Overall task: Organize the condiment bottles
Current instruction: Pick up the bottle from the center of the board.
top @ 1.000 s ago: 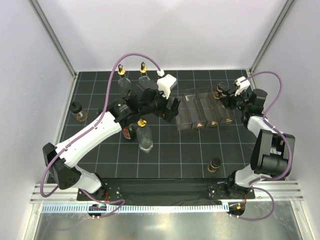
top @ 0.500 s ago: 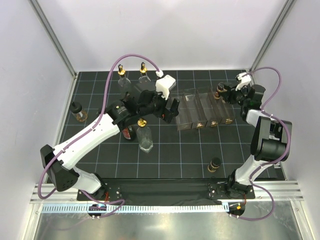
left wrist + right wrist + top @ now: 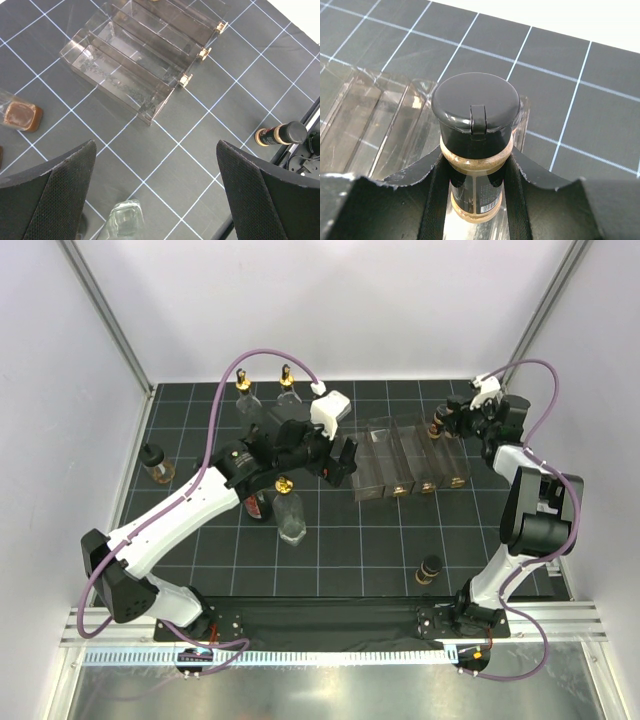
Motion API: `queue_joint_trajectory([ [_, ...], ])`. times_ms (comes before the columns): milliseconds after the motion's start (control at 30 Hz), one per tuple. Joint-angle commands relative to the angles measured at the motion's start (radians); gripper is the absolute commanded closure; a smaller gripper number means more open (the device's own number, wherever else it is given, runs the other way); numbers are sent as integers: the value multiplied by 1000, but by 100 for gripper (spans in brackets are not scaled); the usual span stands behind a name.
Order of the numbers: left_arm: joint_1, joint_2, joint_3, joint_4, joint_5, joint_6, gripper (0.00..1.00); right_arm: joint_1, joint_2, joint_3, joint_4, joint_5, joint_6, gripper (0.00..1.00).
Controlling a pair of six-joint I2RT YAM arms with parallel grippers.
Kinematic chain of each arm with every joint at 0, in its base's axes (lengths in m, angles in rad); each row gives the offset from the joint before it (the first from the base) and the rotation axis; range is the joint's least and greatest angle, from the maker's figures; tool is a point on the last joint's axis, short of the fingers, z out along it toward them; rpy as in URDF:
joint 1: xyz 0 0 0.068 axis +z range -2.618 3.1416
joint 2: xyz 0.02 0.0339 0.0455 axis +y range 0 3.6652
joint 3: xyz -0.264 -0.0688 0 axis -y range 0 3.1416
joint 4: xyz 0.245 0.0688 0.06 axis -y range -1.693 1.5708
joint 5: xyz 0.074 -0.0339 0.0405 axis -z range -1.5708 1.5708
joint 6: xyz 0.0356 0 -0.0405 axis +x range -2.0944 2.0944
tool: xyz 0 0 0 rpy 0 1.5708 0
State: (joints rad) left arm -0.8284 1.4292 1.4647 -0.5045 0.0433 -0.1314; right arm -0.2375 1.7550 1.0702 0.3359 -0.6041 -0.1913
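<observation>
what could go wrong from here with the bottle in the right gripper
The right gripper pinches the small black-capped bottle by its body, over the clear rack's far end. If it is lowered off-line, it may catch the rack's walls and tip, or shove the rack. The open left gripper hangs beside the rack with a tall clear bottle close under it. A careless sweep could topple that bottle.

White enclosure walls [image 3: 330, 310], black gridded tabletop [image 3: 370, 530], metal front rail [image 3: 585, 620]
</observation>
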Motion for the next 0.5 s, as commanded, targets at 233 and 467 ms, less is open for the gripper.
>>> queue_joint_trajectory([
  [233, 12, -46, -14, 57, 24, -11, 0, 6, -48, 36, -201, 26, -124, 71],
  [467, 15, -41, -15, 61, 44, -22, 0, 6, -75, 4, -215, 4, -166, 71],
])
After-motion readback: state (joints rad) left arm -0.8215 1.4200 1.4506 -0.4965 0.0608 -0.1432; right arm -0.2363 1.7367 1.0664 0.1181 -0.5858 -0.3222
